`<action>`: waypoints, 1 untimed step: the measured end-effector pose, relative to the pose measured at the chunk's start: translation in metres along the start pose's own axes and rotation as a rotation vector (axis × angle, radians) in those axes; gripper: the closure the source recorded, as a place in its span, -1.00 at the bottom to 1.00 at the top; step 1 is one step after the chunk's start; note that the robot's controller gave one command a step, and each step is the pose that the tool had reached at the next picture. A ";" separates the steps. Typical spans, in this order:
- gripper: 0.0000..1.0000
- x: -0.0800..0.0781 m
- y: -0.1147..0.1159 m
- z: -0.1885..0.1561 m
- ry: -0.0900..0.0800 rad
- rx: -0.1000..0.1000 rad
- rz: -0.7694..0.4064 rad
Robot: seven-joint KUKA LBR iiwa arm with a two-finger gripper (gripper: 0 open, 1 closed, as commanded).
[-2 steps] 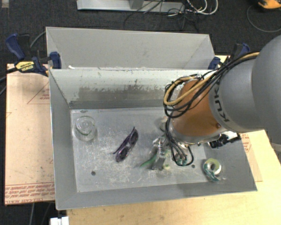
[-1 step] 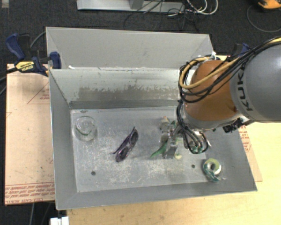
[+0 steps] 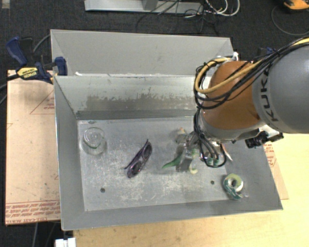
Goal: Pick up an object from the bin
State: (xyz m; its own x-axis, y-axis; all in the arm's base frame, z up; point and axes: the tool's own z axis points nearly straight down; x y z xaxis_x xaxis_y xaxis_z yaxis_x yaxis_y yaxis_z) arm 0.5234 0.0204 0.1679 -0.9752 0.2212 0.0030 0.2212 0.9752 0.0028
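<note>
- The grey metal bin has a dull, scuffed floor with pale flecks, and its near wall slopes up to a plain straight rim
- Near the right corner, closest to the near wall, lies a small ring-shaped roll, pale with green on it, flat on the floor and well apart from everything else
- Farther in, right of the middle of the floor, the gripper points straight down and reaches floor level; whether it is apart or together cannot be told
- At its tip lies a small green thing, thin and pointed like a leaf, with its point to the left; it touches or lies just beside the gripper, and I cannot tell whether it is clamped
- A little pale bit sits just near and right of the gripper's tip
- Left of that, about mid-floor, dark purple sunglasses lie glossy and slanted, with the far end to the right
- Far left on the floor stands a clear plastic cup, round, see-through and upright
- Above the gripper the wrist carries a smooth, rounded orange cover, with black and yellow cables looped over it and a bundle hanging beside the gripper
- The thick grey arm comes in from the right, over the bin's right wall, and bends downward at the wrist
</note>
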 end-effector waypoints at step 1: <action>1.00 0.007 -0.013 -0.075 -0.016 -0.002 -0.076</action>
State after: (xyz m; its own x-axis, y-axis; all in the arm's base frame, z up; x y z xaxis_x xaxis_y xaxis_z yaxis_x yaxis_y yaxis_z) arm 0.5141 0.0094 0.2428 -0.9891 0.1467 -0.0129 0.1466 0.9892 0.0047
